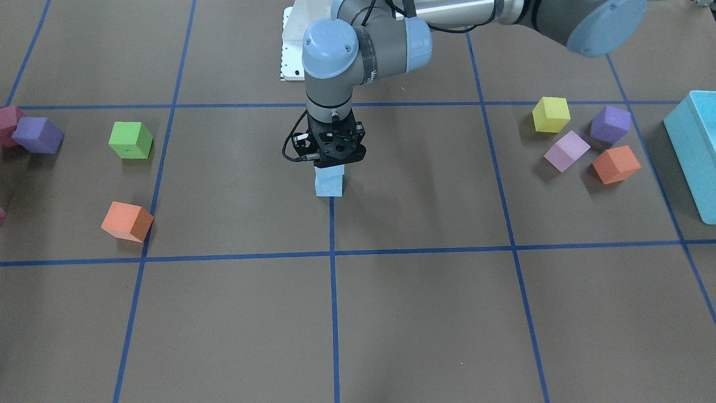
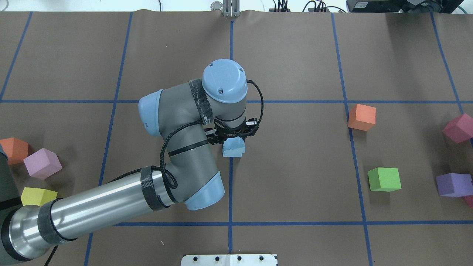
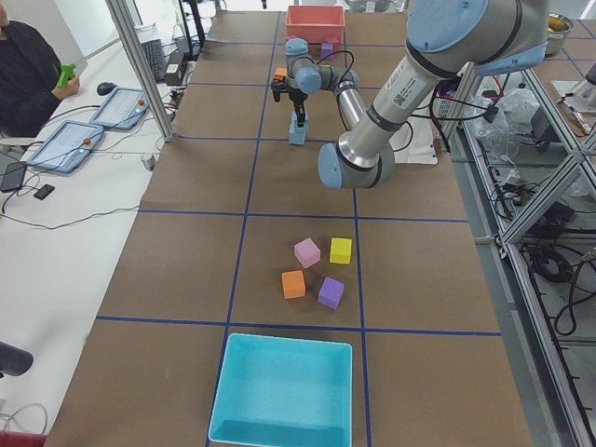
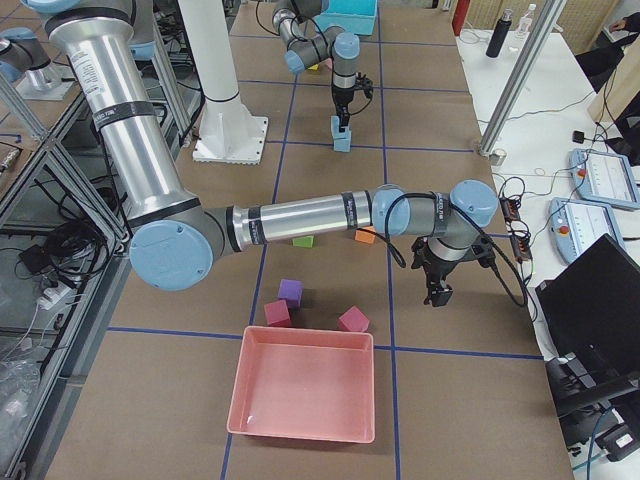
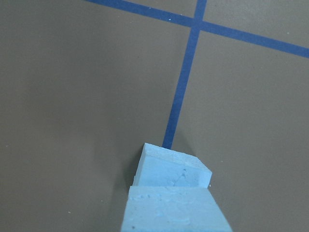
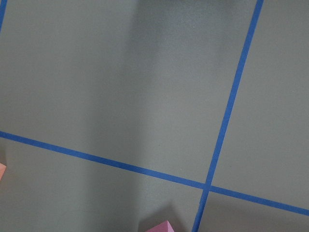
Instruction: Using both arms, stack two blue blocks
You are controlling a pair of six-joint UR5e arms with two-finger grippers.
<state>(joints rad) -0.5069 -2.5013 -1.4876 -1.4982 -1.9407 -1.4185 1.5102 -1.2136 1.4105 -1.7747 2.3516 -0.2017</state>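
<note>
Two pale blue blocks stand stacked at the table's centre on a blue tape line. The lower blue block rests on the table and the upper blue block sits on it, slightly offset. My left gripper points straight down and is shut on the upper block. The left wrist view shows the upper block close up and the lower block under it. My right gripper shows only in the exterior right view, low over bare table near the operators' side; I cannot tell whether it is open or shut.
A green cube, an orange cube and a purple cube lie on my right side. A yellow cube, a purple cube, a lilac cube, an orange cube and a turquoise box lie on my left. A pink tray stands at the right end.
</note>
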